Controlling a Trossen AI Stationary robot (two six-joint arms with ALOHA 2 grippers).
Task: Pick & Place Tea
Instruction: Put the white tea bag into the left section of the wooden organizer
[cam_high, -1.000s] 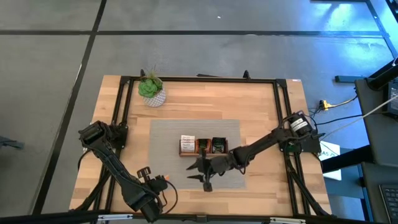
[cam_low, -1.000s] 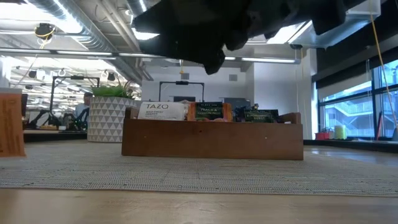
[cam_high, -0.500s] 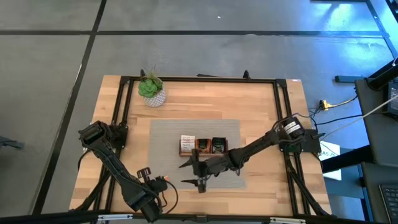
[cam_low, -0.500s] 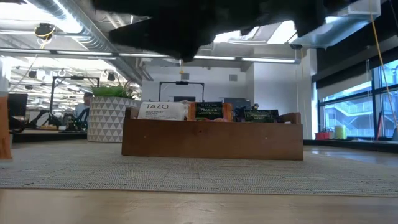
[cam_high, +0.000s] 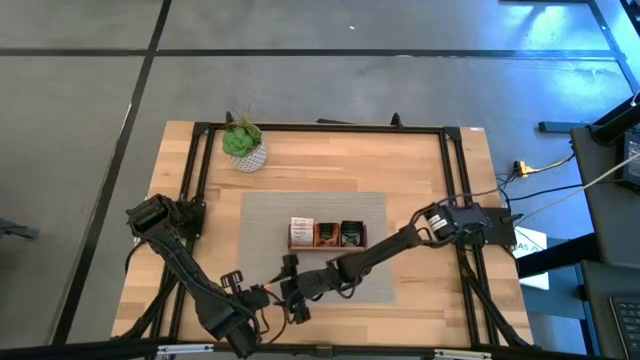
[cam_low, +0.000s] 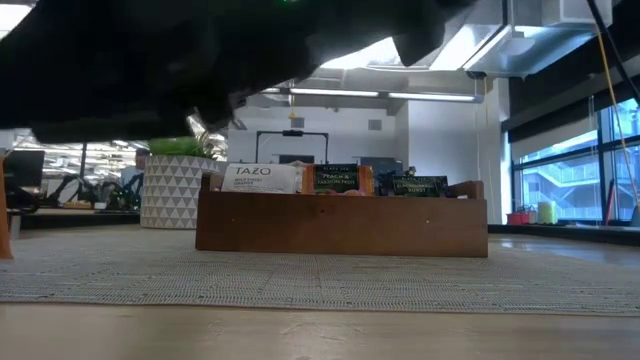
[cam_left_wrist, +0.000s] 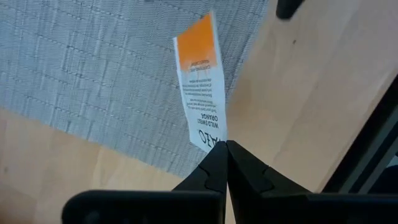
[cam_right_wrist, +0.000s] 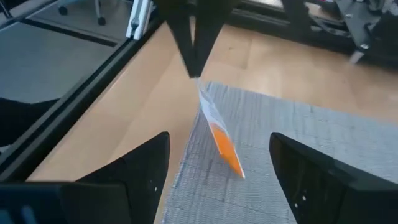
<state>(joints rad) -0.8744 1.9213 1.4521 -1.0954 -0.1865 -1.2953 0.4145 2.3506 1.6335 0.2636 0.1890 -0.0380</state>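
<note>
Left gripper (cam_left_wrist: 225, 144): low at the front of the counter (cam_high: 420, 170), fingers pinched tight on the white end of a white-and-orange sachet (cam_left_wrist: 200, 81).
Held sachet: hangs off the fingertips with its orange end pointing away, over the front left corner of the grey mat (cam_high: 265, 215), right where weave meets bare wood; in the right wrist view it shows as a slim white-and-orange strip (cam_right_wrist: 221, 140) under the left arm's dark fingers.
Right gripper (cam_high: 293, 297): stretched across the mat towards the left one, fingers part open on either side of the held sachet but not yet closed on it.
Tray (cam_low: 340, 222): long brown wooden box in the middle of the mat, standing sachets in all three compartments: white (cam_low: 262, 178), orange-labelled (cam_low: 337, 179), dark green (cam_low: 418, 185).
Plant (cam_high: 243, 144): small and green in a white pot, far left corner of the counter, well apart from the arms.
</note>
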